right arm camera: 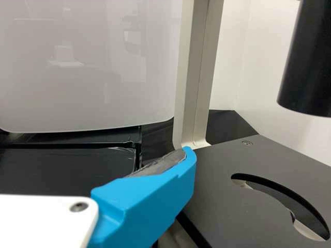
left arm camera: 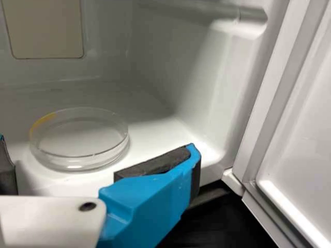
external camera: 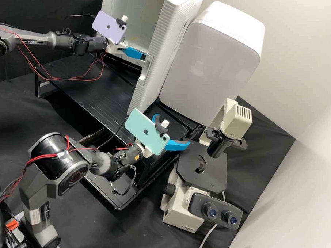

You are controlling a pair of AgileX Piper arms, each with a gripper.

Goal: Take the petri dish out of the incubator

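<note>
A clear round petri dish (left arm camera: 78,137) lies flat on the white floor inside the incubator (external camera: 139,15), whose door (external camera: 206,60) stands swung wide. My left gripper (left arm camera: 95,155) is at the chamber's mouth (external camera: 133,52), open. Both fingers are in front of the dish, which sits farther in, and are not touching it. My right gripper (external camera: 172,133) is open and holds nothing. It hangs low by the microscope stage (right arm camera: 248,196), below the open door.
A white microscope (external camera: 198,203) with a black stage (external camera: 202,166) stands at the front right, close to the right fingers. A black ribbed platform (external camera: 98,94) carries the incubator. The door frame (left arm camera: 289,155) is close beside the left gripper. Black cloth covers the bench.
</note>
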